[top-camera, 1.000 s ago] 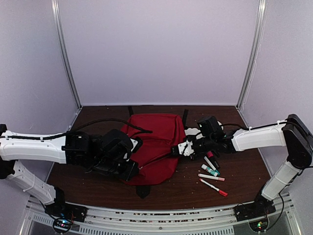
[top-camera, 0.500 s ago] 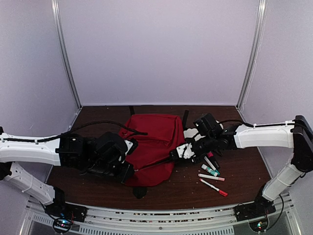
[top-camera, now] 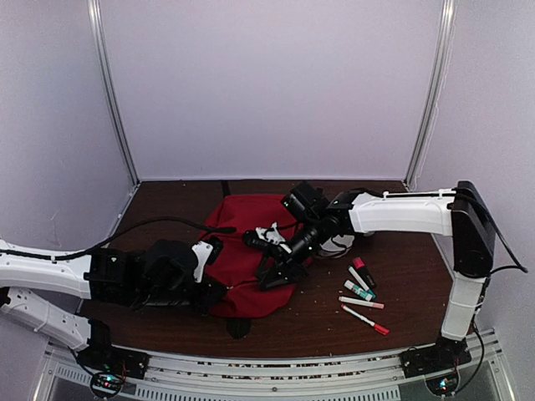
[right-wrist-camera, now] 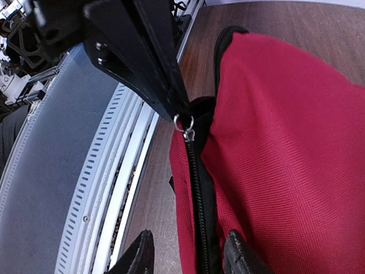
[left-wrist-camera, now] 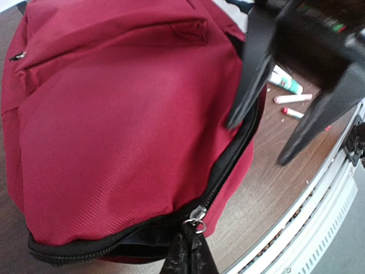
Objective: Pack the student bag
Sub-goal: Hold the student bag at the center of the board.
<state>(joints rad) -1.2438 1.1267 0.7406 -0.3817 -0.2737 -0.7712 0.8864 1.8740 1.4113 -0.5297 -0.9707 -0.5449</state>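
The red student bag lies flat in the middle of the table. My left gripper is at its near edge, shut on the black pull tab of the main zipper. The zipper is partly open to the left of the slider. My right gripper hangs open over the bag's near right part, its fingers either side of the closed zipper line, holding nothing. The left wrist view shows the bag and the right fingers above it.
Several markers lie on the table right of the bag, with a red-capped one nearest the front. A white item lies behind the right arm. The metal rail runs along the near edge, close to the bag.
My right arm has swung left from the bag's right side to over its near part. My left gripper has barely moved, still at the bag's edge.
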